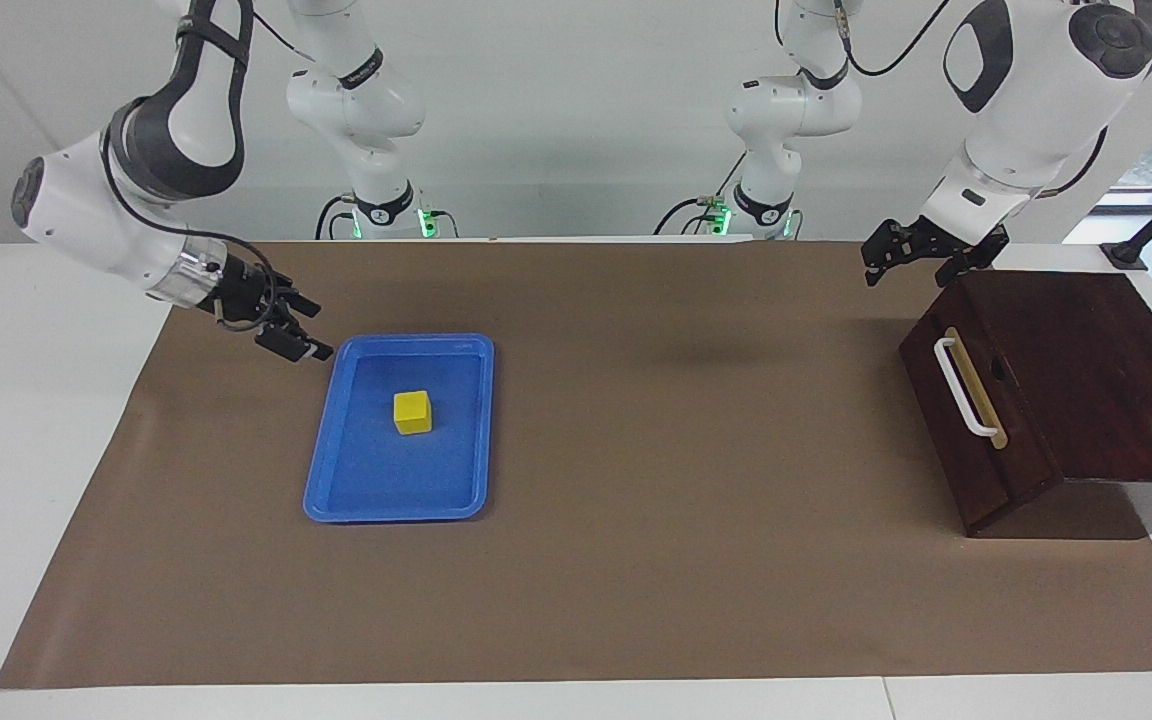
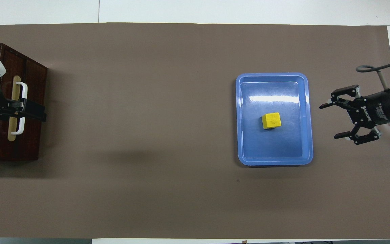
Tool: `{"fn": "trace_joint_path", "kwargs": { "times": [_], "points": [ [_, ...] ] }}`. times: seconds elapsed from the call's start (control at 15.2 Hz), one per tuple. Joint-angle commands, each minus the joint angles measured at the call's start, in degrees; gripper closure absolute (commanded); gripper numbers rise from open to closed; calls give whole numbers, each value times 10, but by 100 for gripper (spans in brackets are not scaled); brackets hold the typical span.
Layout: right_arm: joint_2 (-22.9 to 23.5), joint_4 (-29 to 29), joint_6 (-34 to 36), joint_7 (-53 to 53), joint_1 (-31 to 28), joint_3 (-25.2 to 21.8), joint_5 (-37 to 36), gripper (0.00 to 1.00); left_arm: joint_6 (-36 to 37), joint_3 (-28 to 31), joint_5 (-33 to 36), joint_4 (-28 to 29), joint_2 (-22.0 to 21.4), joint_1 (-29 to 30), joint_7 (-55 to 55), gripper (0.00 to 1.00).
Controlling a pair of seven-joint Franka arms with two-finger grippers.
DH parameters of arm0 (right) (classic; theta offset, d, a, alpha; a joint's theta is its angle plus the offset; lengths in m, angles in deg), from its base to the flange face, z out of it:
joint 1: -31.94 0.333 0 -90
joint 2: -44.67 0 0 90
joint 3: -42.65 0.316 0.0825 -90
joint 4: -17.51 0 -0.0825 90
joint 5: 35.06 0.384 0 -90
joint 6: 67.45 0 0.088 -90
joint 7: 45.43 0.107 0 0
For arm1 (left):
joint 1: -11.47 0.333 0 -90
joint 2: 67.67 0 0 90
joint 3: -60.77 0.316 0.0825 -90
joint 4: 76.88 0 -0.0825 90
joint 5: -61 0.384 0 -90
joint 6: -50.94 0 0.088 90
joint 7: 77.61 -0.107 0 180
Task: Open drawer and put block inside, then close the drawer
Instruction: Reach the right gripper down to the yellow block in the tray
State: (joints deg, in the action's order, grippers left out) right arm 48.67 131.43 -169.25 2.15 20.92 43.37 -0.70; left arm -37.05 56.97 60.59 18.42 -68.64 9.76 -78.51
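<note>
While block (image 2: 271, 120) sits in tray (image 2: 308, 101), right gripper (image 2: 328, 121) reads "ROBOTIQ".

Both arms are glossy white with dark grey joint bands and black cables. Each ends in a black linked gripper; the right gripper (image 2: 330, 121) carries white lettering and a silver wrist collar.
</note>
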Motion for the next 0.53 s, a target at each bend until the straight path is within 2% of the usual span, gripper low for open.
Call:
{"fn": "trace_joint_path", "kwargs": {
  "times": [0.0,0.33,0.46],
  "points": [
    [6,53,-53,29,-3,5,61,0,1,-2,-7,7,-11,5,-1,0],
    [111,20,-59,35,-3,6,117,0,1,-2,-7,6,-11,5,-1,0],
    [123,17,-70,35,9,6,129,0,1,-2,-7,6,-11,5,-1,0]
  ]
}}
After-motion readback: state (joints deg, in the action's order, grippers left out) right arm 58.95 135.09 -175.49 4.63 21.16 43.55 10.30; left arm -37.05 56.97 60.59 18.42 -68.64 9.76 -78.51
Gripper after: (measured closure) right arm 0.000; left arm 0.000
